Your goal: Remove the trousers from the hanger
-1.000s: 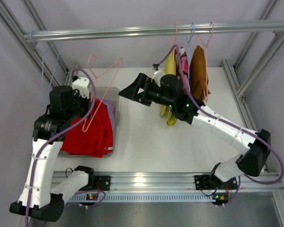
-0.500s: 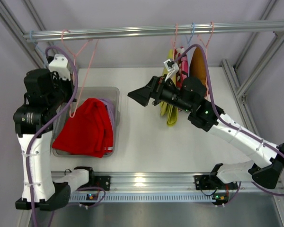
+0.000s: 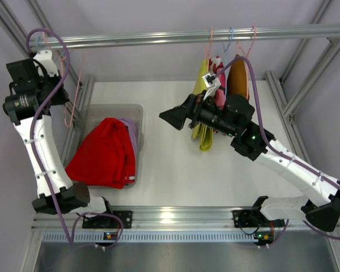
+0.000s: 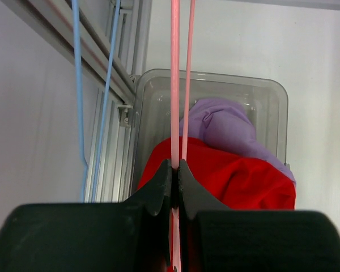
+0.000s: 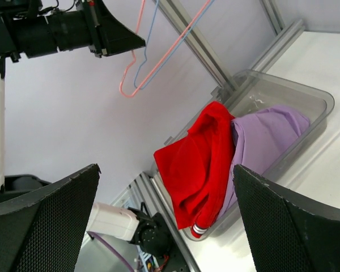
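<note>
1. Red trousers [image 3: 105,156] + lilac trousers [image 3: 131,130] are off, piled in the clear bin [image 3: 137,107] on the tabletop [image 3: 170,170].
2. Your left jaws are clamped on the bare pink hanger [image 4: 174,85], up by the rail [image 3: 158,38]. Prob parking it there.
3. Right jaws are wide open w/ nothing in them, just beside the yellow-green trousers [image 3: 205,140] hanging off the rail.
4. Next imo: grab that cloth low, then pull it down off its hanger.

No text, label, brand or number can be read anywhere, neither on the red trousers [image 3: 105,153] nor on the clear bin [image 3: 116,106].
</note>
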{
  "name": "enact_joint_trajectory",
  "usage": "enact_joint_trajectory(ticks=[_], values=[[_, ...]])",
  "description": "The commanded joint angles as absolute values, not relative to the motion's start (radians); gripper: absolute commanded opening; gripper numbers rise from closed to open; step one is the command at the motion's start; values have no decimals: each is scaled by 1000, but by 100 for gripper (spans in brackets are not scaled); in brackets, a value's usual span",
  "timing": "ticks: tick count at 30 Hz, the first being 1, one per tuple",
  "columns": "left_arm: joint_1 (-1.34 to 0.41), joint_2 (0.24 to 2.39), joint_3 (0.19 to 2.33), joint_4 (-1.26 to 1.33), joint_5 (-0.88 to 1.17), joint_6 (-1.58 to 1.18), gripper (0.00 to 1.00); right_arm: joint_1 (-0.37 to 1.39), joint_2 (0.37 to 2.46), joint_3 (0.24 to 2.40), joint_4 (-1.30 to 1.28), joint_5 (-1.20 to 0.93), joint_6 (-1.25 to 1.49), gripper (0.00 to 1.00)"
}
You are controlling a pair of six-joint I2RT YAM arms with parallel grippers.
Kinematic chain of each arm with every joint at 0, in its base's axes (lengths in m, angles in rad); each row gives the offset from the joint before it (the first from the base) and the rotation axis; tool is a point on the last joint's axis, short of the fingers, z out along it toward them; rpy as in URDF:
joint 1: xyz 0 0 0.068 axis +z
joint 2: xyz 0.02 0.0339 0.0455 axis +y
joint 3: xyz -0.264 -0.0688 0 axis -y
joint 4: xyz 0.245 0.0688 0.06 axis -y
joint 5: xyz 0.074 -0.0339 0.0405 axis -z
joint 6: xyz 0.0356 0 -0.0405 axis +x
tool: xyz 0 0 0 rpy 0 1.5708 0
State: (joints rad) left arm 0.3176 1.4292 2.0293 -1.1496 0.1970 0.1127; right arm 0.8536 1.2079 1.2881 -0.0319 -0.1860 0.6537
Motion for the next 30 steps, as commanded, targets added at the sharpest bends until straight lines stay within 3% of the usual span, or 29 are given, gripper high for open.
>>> enact_joint_trajectory(ticks=[1, 17, 19, 21, 22, 24, 25, 26, 30], values=[[345, 1439, 2072, -1118, 264, 141, 0, 831, 1164, 1275, 9, -199, 630, 99], [353, 1493, 1945, -1013, 238, 216, 0, 815, 1172, 1267, 5, -215, 635, 99], [353, 1496, 1934, -1005, 236, 227, 9, 816, 1173, 1269, 5, -215, 635, 99], [354, 1488, 1922, -1002, 244, 233, 28, 815, 1177, 1270, 5, -215, 635, 99], [353, 1479, 1916, -1000, 264, 238, 52, 815, 1177, 1272, 5, -215, 635, 100], [354, 1432, 1899, -988, 287, 238, 72, 815, 1177, 1276, 3, -207, 630, 99], [354, 1419, 1893, -982, 301, 238, 95, 816, 1174, 1276, 3, -201, 626, 99], [354, 1401, 1896, -982, 331, 238, 99, 815, 1169, 1279, 3, -190, 615, 99], [354, 1307, 1930, -1014, 394, 232, 99, 816, 1160, 1289, 3, -153, 589, 99]])
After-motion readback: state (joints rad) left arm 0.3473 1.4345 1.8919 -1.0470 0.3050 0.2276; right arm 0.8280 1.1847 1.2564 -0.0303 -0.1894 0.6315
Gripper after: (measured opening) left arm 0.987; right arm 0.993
